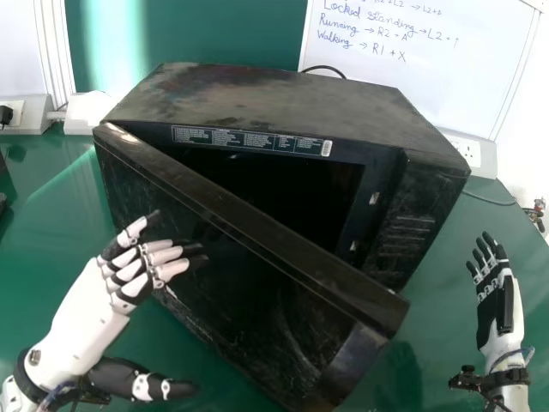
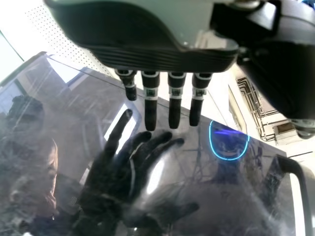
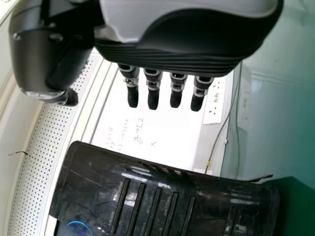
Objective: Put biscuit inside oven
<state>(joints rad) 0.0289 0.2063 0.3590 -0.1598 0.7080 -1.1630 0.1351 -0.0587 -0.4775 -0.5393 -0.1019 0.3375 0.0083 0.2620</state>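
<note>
left hand [image 1: 125,283] before oven door [image 1: 257,296] | right hand [image 1: 491,313] beside oven [image 1: 283,107] | fingers straight

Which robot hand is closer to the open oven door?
The left robot hand is nearer, close in front of the oven door; the right robot hand is farther out, to the right of the oven.

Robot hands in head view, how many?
2. Left hand: at the outer face of the microwave oven's open door. Right hand: off the oven's right side, over the green table.
</note>
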